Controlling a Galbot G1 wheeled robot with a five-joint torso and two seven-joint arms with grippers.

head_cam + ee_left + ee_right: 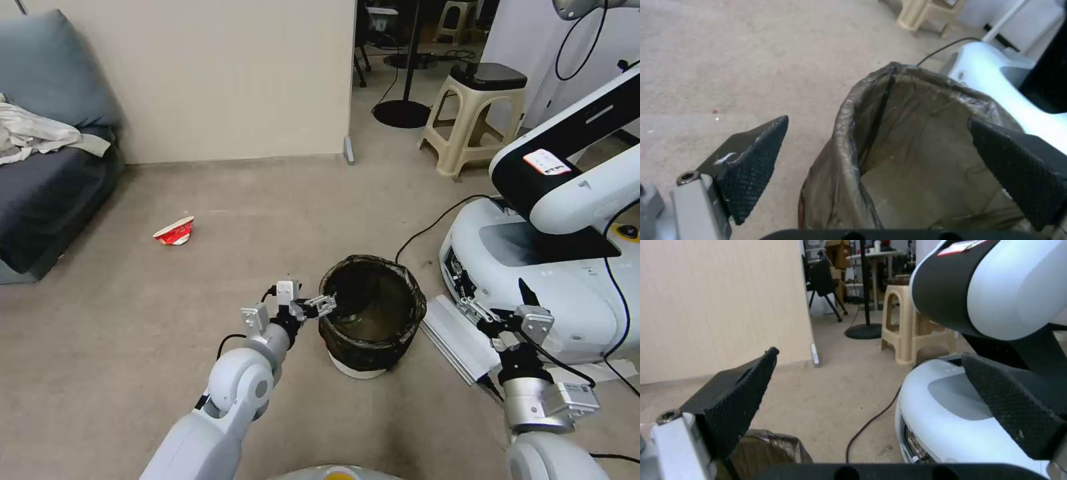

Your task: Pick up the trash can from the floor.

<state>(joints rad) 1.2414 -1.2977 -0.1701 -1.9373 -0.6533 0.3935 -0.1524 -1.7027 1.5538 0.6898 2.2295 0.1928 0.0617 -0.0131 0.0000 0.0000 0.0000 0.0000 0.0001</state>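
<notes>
The left pincer is at the near-left side of the trash can, its jaws spread apart and gripping nothing; in the left wrist view one textured black pad sits outside the can over the bare floor while the other pad is over the can's opening, so the bag-covered rim lies between them, and I cannot tell whether either pad touches it. The trash can stands upright on the floor, well out from the wall, just beside the white base of another machine on its right; a crinkled black bag is folded over its rim and a strip of the white body shows at the bottom. The right pincer is raised to the right of the can, above a flat grey panel lying at the foot of that white machine, and its jaws are also wide apart with nothing held; in the right wrist view its pads frame the floor and the white machine, with the bag edge of the can low in the frame. A crushed red-and-white paper cup lies on the floor well apart from the can, toward a dark blue sofa at the left wall. A beige plastic stool stands farther back on the right, and a black cable runs across the floor from the machine toward the can.
</notes>
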